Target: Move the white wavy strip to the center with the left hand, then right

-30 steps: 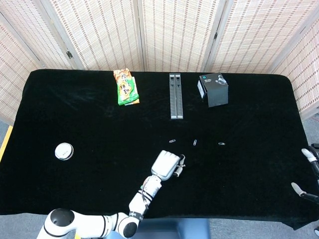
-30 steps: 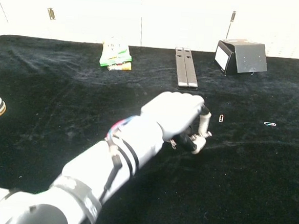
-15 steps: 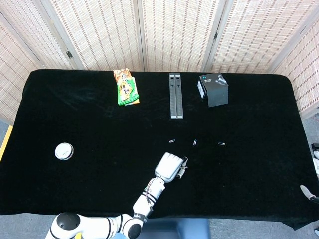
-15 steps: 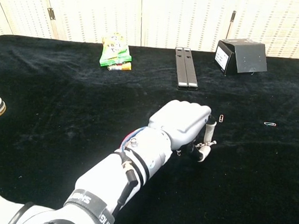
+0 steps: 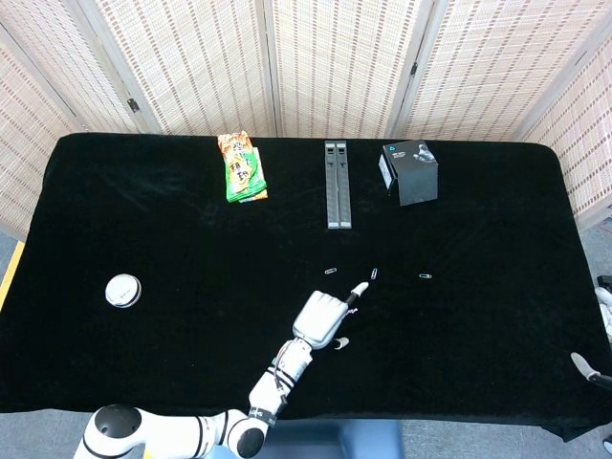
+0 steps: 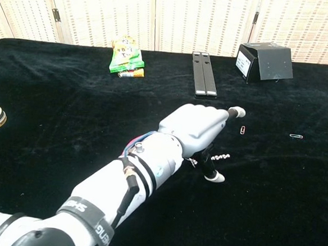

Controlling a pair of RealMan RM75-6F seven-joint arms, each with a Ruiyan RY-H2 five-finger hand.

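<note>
Since half a second ago the left hand point(image 6: 194, 127) has let go: its fingers point(image 6: 235, 111), then curled around the white wavy strip point(image 6: 220, 157), are now spreading apart, one pointing forward and the thumb reaching down to the table point(image 5: 143, 220). The strip is lying free on the black cloth near the table's middle, just right of the hand's underside; it is small, and whether the thumb is still touching it is hard to say.

Going left to right: a round white tin point(image 5: 122, 290) is sitting far left, a green snack packet point(image 5: 242, 168) is lying at the back, then a pair of long dark bars point(image 5: 336, 185), three paper clips point(image 5: 374, 273) in a loose row just ahead of the hand, and a dark box point(image 5: 411, 171) at the back. The right hand point(image 5: 598, 330) is showing only at the far right edge, fingers apparently apart and holding nothing.
</note>
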